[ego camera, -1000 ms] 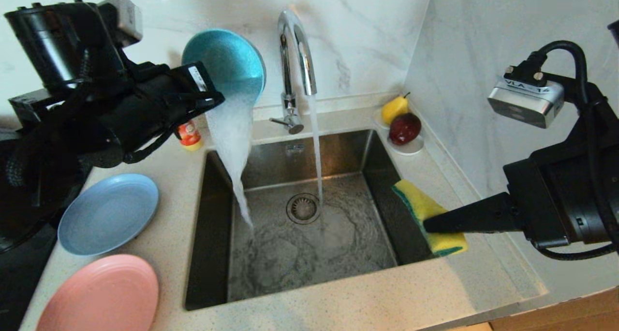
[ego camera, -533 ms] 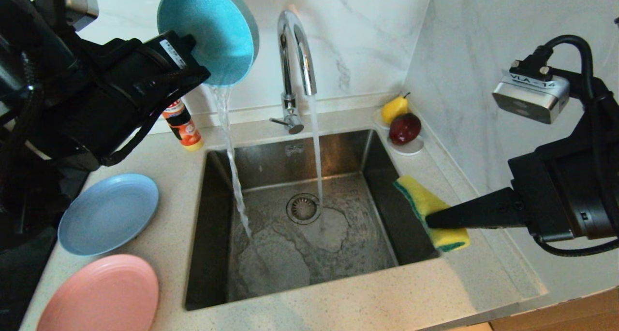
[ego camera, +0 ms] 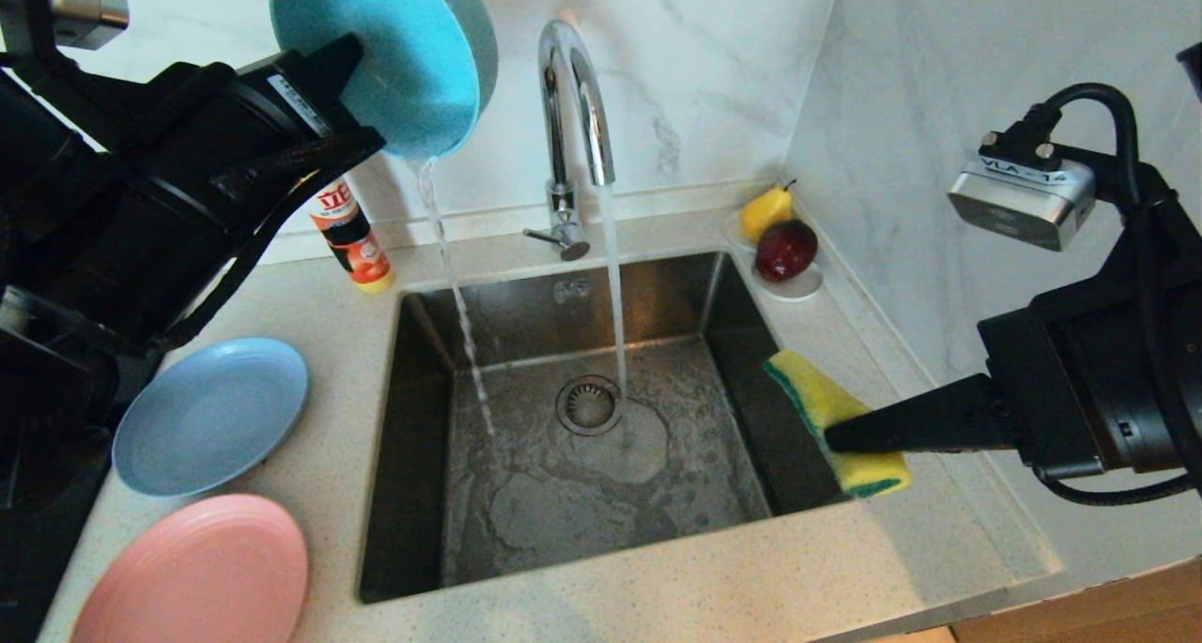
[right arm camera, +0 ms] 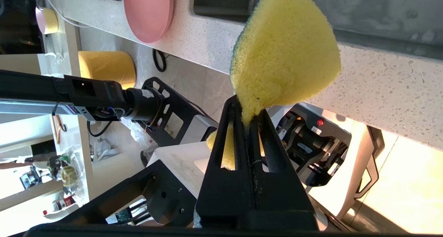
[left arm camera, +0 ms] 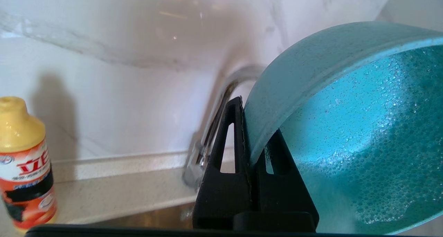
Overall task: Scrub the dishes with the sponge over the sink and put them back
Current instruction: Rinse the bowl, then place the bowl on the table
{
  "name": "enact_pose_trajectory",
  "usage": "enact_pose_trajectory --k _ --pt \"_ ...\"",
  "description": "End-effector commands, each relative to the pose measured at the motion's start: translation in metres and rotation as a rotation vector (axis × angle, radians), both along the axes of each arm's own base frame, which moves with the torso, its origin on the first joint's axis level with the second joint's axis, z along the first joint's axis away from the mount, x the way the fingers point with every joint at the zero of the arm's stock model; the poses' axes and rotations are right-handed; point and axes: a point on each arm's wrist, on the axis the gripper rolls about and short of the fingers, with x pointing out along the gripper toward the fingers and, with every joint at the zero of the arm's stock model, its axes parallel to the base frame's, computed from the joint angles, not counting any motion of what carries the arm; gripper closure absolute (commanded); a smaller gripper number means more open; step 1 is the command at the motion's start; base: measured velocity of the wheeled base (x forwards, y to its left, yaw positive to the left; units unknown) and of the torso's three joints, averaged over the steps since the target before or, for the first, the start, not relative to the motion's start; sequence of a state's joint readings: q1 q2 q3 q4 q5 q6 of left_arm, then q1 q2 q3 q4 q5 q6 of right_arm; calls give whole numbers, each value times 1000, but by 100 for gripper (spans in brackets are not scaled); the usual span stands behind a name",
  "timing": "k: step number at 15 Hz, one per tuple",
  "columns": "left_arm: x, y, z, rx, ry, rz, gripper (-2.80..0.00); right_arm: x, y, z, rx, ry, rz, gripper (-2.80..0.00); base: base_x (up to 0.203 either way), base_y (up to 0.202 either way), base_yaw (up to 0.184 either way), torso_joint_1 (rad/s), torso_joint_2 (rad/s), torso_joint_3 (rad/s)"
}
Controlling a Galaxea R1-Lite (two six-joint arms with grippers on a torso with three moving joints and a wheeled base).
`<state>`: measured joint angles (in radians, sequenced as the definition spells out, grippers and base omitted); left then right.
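Observation:
My left gripper [ego camera: 349, 56] [left arm camera: 254, 126] is shut on the rim of the teal bowl [ego camera: 390, 56] [left arm camera: 346, 126], held high and tipped over the back left corner of the sink [ego camera: 413, 418]. A thin stream of water runs from the bowl into the basin. My right gripper [ego camera: 831, 434] [right arm camera: 249, 114] is shut on the yellow sponge [ego camera: 831, 408] [right arm camera: 283, 50] above the sink's right rim. The grey-blue plate [ego camera: 211, 413] and the pink plate [ego camera: 192, 573] [right arm camera: 148, 12] lie on the counter to the left of the sink.
The tap [ego camera: 573, 117] runs a stream down beside the round drain [ego camera: 589, 404]. A soap bottle [ego camera: 352, 239] [left arm camera: 24, 167] stands behind the sink's left corner. A white saucer [ego camera: 798, 286] with a pear and a dark red fruit sits at the back right, by the wall.
My left arm has lifted the bowl up and to the left and tipped it further. The broad gush from it has thinned to a trickle. The right arm has kept still.

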<state>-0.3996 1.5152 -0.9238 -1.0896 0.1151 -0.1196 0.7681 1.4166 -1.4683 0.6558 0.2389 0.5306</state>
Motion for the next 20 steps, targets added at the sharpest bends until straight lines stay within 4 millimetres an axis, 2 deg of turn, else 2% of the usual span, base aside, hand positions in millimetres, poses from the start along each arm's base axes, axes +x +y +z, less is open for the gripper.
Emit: enact_pose_trajectory --k 1,6,9,12,16,18,20 --pt "-3 2 -3 13 2 2 0 0 0 -2 -3 12 1 0 0 0 0 0 0 0" --pt "0 0 -15 38 57 -10 0 -1 -1 -6 -13 20 -3 0 0 0 0 0 0 0" --pt "10 5 -31 114 285 19 0 2 -3 -8 -24 22 -20 0 0 0 0 0 0 0" --pt "14 24 -28 62 552 64 0 3 -2 -9 -27 23 -21 0 0 0 0 0 0 0" --pt "-1 59 -13 12 904 187 0 4 -1 -10 -32 24 -20 0 0 0 0 0 0 0" --pt "-9 85 -6 -89 1030 271 0 4 -2 -10 -32 24 -22 0 0 0 0 0 0 0" --pt "-11 107 -2 -210 1073 343 0 6 -6 -10 -32 25 -42 0 0 0 0 0 0 0"
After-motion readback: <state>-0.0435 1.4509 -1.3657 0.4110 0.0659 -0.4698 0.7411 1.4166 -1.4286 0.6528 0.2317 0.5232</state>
